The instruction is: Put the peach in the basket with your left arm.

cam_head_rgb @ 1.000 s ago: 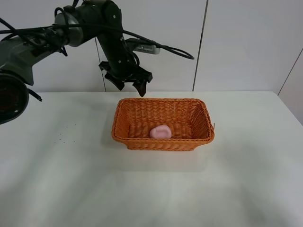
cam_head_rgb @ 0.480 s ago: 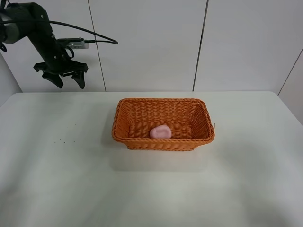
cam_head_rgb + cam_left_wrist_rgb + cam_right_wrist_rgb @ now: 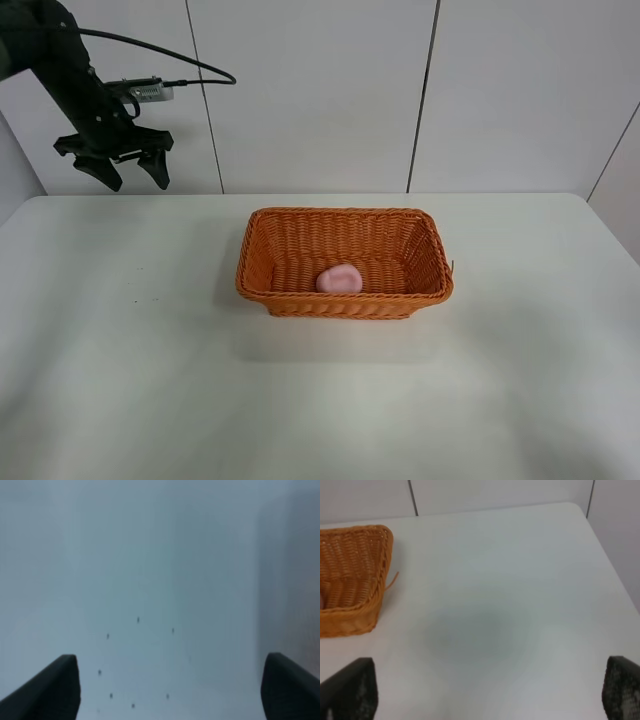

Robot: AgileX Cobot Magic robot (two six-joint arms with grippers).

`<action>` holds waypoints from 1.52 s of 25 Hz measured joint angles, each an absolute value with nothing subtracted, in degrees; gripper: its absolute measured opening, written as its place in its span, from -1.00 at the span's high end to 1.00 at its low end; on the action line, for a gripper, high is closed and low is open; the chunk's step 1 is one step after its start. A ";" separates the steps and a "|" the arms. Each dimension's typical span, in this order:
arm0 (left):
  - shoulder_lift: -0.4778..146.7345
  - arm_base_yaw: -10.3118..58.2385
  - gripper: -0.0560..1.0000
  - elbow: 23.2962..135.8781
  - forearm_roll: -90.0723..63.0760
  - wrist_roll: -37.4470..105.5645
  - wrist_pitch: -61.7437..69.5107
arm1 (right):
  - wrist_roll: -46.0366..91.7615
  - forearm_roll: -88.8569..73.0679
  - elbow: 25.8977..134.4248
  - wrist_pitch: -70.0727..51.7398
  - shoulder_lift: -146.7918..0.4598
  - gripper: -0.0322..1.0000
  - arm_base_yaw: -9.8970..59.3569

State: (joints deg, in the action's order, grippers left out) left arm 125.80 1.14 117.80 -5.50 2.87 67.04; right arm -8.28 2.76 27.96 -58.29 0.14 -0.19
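Note:
The pink peach (image 3: 339,279) lies inside the orange wicker basket (image 3: 430,236) at the table's middle, near its front wall. My left gripper (image 3: 118,172) is open and empty, raised high at the far left back, well away from the basket. In the left wrist view its black fingertips (image 3: 50,690) stand wide apart over the bare white table. My right gripper is out of the exterior view; in the right wrist view its fingertips (image 3: 347,690) are wide apart with nothing between, and the basket's corner (image 3: 375,560) shows there.
White table (image 3: 150,380) with a few tiny dark specks (image 3: 137,620) on its left part. White panelled wall (image 3: 500,90) behind. The table's right edge (image 3: 605,555) shows in the right wrist view.
My left arm swung from just behind the basket far to the left, then shifted slightly further left. The peach and basket have not moved.

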 joint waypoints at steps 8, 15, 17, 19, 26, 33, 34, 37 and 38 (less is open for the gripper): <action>105.82 1.14 -0.70 95.51 -5.61 2.93 66.99 | -8.28 2.76 27.96 -58.29 0.14 -0.41 -0.19; 84.22 1.14 -0.70 71.10 -3.58 2.88 66.93 | -8.28 2.76 27.96 -58.29 0.14 -0.41 -0.19; 77.54 1.14 -0.70 64.43 -2.82 2.88 66.93 | -8.28 2.76 27.96 -58.29 0.14 -0.41 -0.19; 71.52 1.14 -0.70 57.55 -2.66 2.88 66.93 | -8.28 2.76 27.96 -58.29 0.14 -0.41 -0.19; 50.25 1.14 -0.70 38.81 -2.66 3.15 62.35 | -8.28 2.76 27.96 -58.29 0.14 -0.41 -0.19; 30.22 1.14 -0.70 29.50 -2.50 3.87 58.90 | -8.28 2.76 27.96 -58.29 0.14 -0.41 -0.19; 27.57 1.14 -0.70 29.15 -2.48 3.92 59.19 | -8.28 2.76 27.96 -58.29 0.14 -0.41 -0.19; 20.68 1.14 -0.70 28.56 -2.48 3.94 60.11 | -8.28 2.76 27.96 -58.29 0.14 -0.41 -0.19; 18.37 1.14 -0.70 28.51 -2.48 3.98 60.10 | -8.28 2.76 27.96 -58.29 0.14 -0.41 -0.19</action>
